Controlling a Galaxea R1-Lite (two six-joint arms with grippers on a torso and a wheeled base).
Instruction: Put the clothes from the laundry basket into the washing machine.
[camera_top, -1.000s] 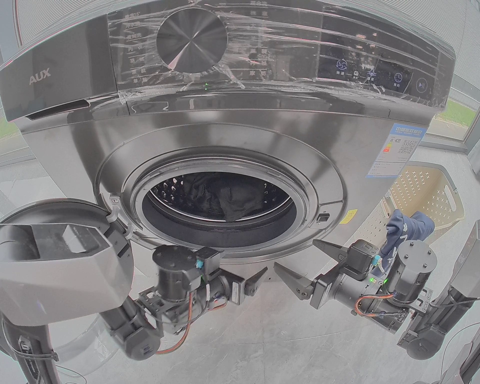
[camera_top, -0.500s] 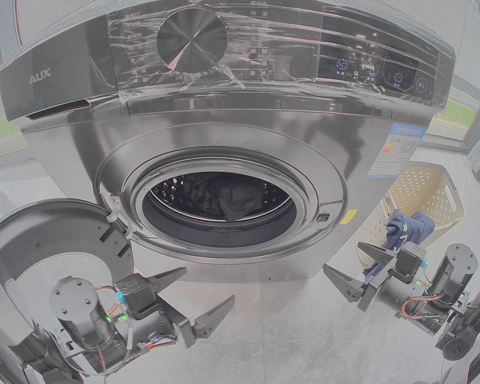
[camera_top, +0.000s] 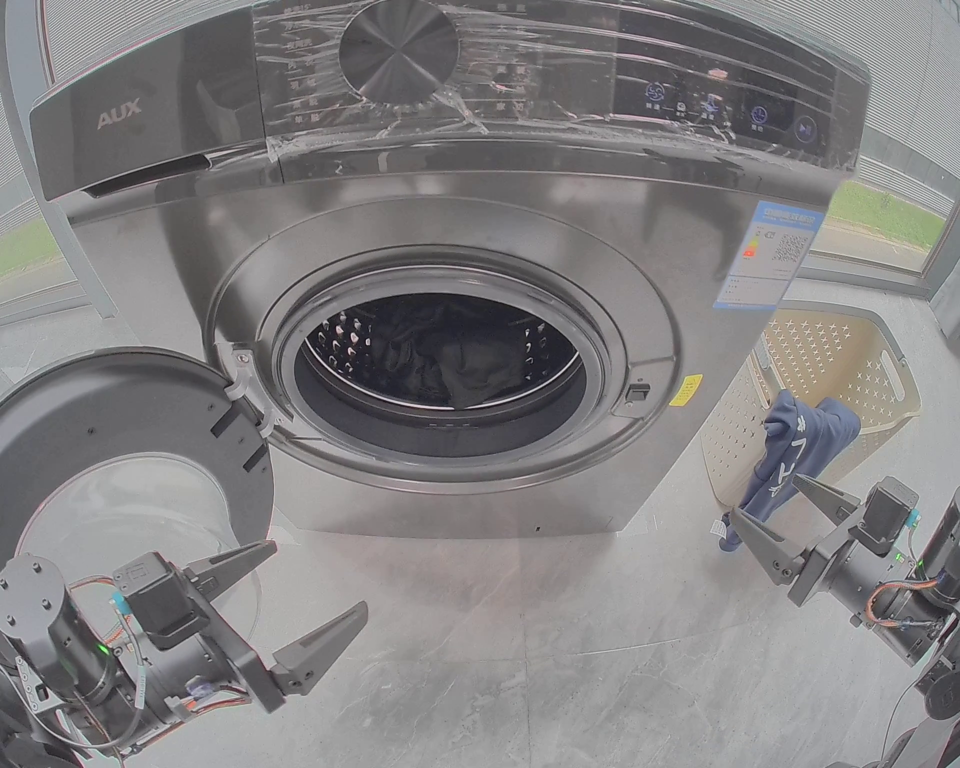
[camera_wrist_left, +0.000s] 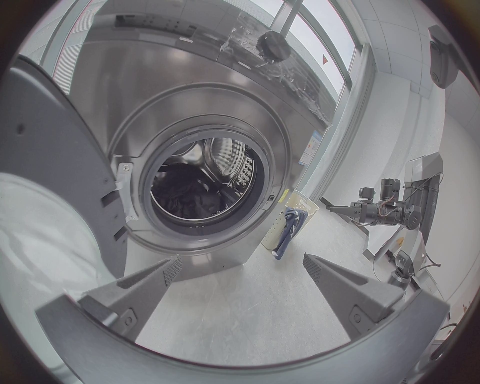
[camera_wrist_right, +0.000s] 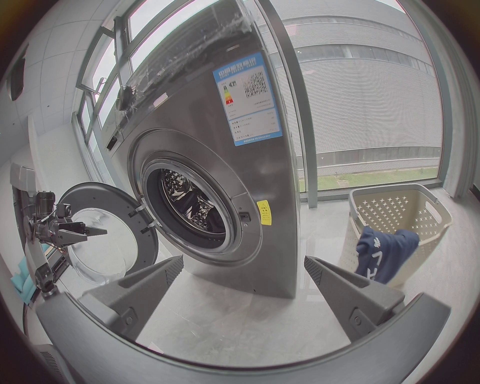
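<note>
The chief risk lies with the blue garment (camera_top: 805, 440), which hangs over the near rim of the laundry basket (camera_top: 835, 355), most of it trailing down the outside wall towards the floor (camera_top: 520, 640). A shallow pinch on that loose cloth could let it slip and drop to the floor. A pull taken low on the hanging part might also drag or tip the light basket, which stands just beside the right flank of the washing machine (camera_top: 400, 215). On the carry to the left, a dangling sleeve could catch on the rim of the opening. The open door (camera_top: 110, 420), swung out to the left, also stands near the left arm and could be knocked.

The right gripper (camera_top: 766, 497) hovers low at the right, near the garment and pointing towards it, its jaws spread wide with nothing between them. The left gripper (camera_top: 315, 577) sits low at the near left in front of the door, likewise wide apart and empty, aimed roughly at the machine. Dark clothes (camera_top: 450, 360) already lie in the drum.
</note>
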